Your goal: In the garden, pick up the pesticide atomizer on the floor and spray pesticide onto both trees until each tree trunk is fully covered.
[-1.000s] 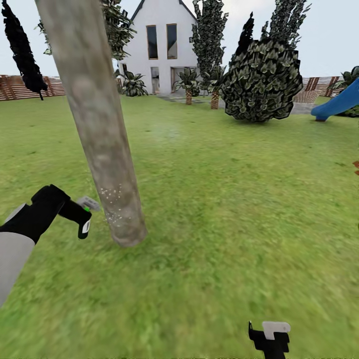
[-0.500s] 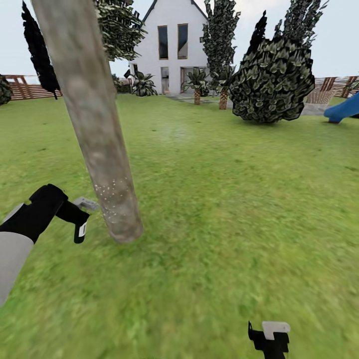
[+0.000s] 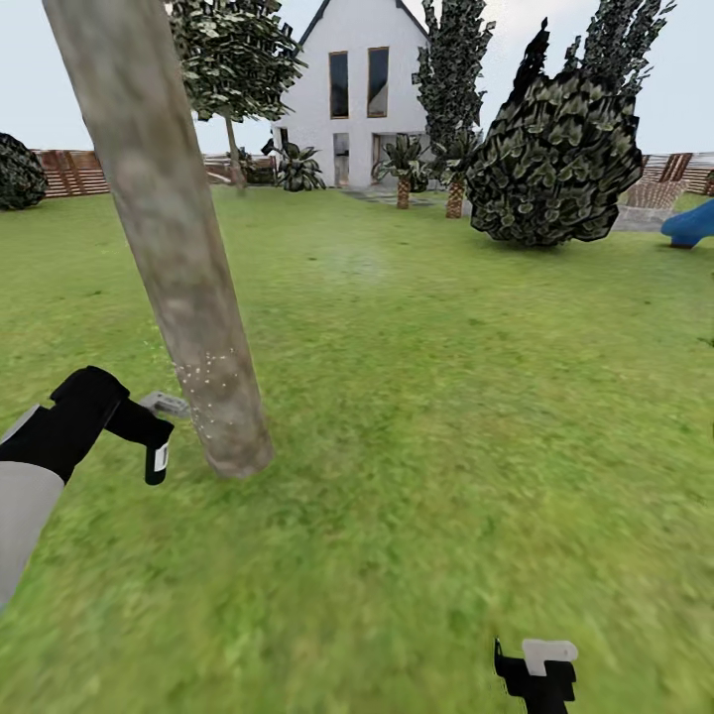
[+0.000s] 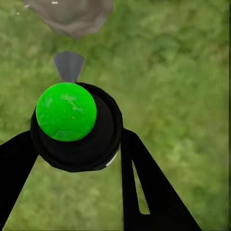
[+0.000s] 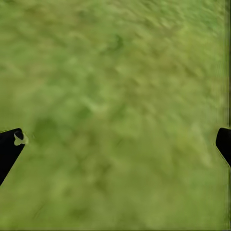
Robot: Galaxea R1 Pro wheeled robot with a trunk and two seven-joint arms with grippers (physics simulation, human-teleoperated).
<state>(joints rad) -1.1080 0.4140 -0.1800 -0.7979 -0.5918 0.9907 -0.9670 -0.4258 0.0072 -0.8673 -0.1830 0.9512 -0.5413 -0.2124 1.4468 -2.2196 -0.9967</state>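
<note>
A thick pale mottled tree trunk (image 3: 183, 258) leans across the left of the head view, its base (image 4: 72, 17) in the grass. White speckles (image 3: 210, 382) dot its lower part. My left gripper (image 3: 149, 436) is shut on the pesticide atomizer (image 4: 72, 130), a black body with a green cap (image 4: 66, 111). Its grey nozzle (image 3: 164, 404) points at the trunk from just beside it. A second tree (image 3: 236, 55) with a slim trunk stands far back near the fence. My right gripper (image 3: 540, 674) hangs low at the front, open over bare grass, fingertips (image 5: 9, 149) wide apart.
Lawn spreads in all directions. A white house (image 3: 362, 94) stands far back with small palms (image 3: 404, 169) before it. A big dark shrub (image 3: 555, 164) and tall conifers rise at the back right, beside a blue slide (image 3: 691, 223). A slatted fence (image 3: 69, 171) runs along the back left.
The whole view has swung, so house and shrub sit further right; a leafy tree has come into sight at back left. The left gripper still holds the atomizer beside the trunk.
</note>
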